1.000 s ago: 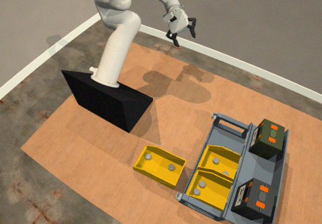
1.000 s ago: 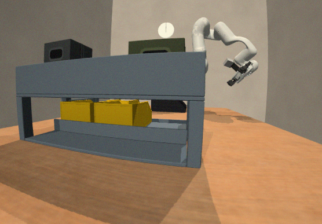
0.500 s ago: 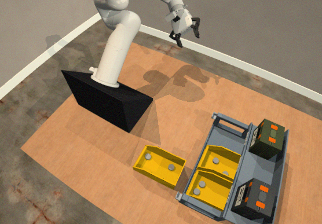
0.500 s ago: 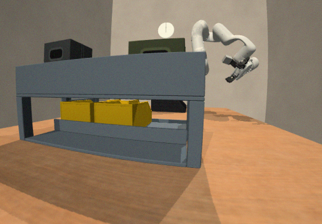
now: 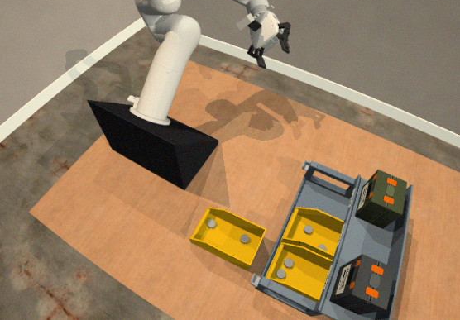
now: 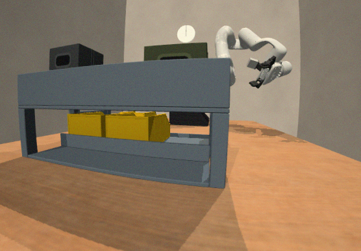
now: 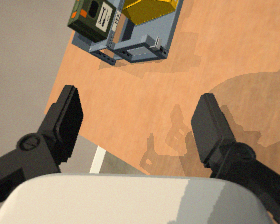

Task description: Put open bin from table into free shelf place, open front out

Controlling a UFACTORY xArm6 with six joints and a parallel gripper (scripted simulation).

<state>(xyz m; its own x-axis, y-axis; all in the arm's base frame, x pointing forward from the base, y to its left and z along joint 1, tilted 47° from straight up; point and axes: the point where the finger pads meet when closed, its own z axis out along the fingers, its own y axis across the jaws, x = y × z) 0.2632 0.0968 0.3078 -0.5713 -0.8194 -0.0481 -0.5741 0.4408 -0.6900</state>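
While the gripper [image 5: 275, 58] [image 6: 261, 72] [image 7: 138, 104] is hanging up in the air past the table's far edge in the top view, its two black fingers are spreading wide apart, so yeah, it's released and holding nothing. The white arm [image 5: 159, 74] [image 6: 224, 41] is reaching over from its black base [image 5: 153, 152] [image 6: 188, 119], and its shadow is falling across the wooden table [image 5: 145, 206] [image 6: 292, 207] [image 7: 56, 100]. The task's yellow bin [image 5: 227, 232] is sitting on the tabletop, well apart from the gripper, between the base and the grey-blue shelf [image 5: 374, 239] [image 6: 123, 85] [image 7: 166, 32], with two round grey parts [image 5: 211, 223] lying inside. Over on the shelf, the middle yellow bin [image 5: 327, 224] [image 6: 126, 127] [image 7: 153, 10] is standing right beside the free place [image 5: 323, 198], and the outer yellow bin [image 5: 304, 280] [image 6: 86, 124] is standing on its other side. Both are looking level and are carrying round grey parts too. Higher up, on the board behind the row, a green case [image 5: 380, 199] [image 6: 175, 51] [image 7: 91, 20] is sitting toward the free-place end, and a dark grey case [image 5: 364, 284] [image 6: 65, 56] is sitting toward the other end, well apart from it.
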